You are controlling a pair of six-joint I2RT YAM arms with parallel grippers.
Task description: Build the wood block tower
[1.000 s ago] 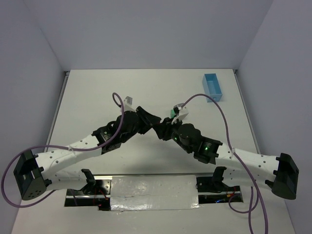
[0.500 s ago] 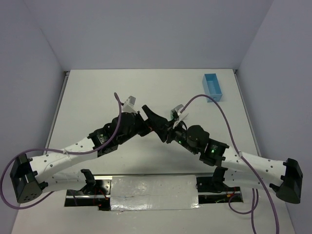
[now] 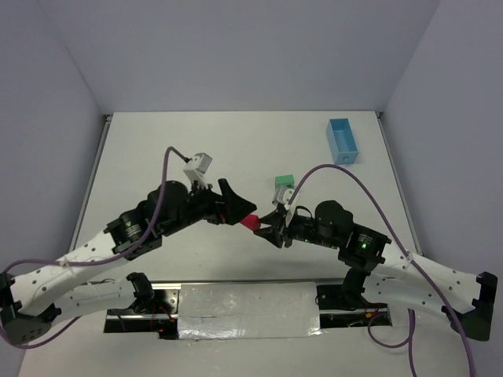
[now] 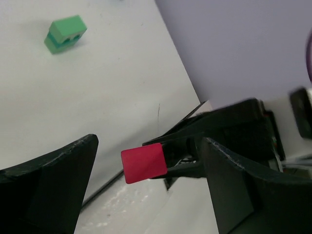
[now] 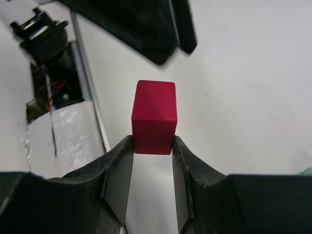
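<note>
Top external view has the right gripper [image 3: 265,228] clamped on a small red wooden block [image 3: 249,223], which it holds over the white table [image 3: 157,149] between the two arms, not far from the near edge. Right wrist view shows its two black fingers [image 5: 117,175] pressed against opposite sides of the block's near end, with most of the red piece sticking out beyond the tips. The left gripper [image 3: 238,206] faces it from the other side with its fingers spread wide. In the left wrist view the red block sits in the gap between those fingers [image 4: 48,180], apart from both and touching neither. A short stack of green wooden blocks [image 3: 282,183], one piece set on another, stands on the table just beyond the right gripper and is held by nothing. A light blue rectangular tray [image 3: 343,140] lies toward the far right corner, well apart from the arms and the blocks.
</note>
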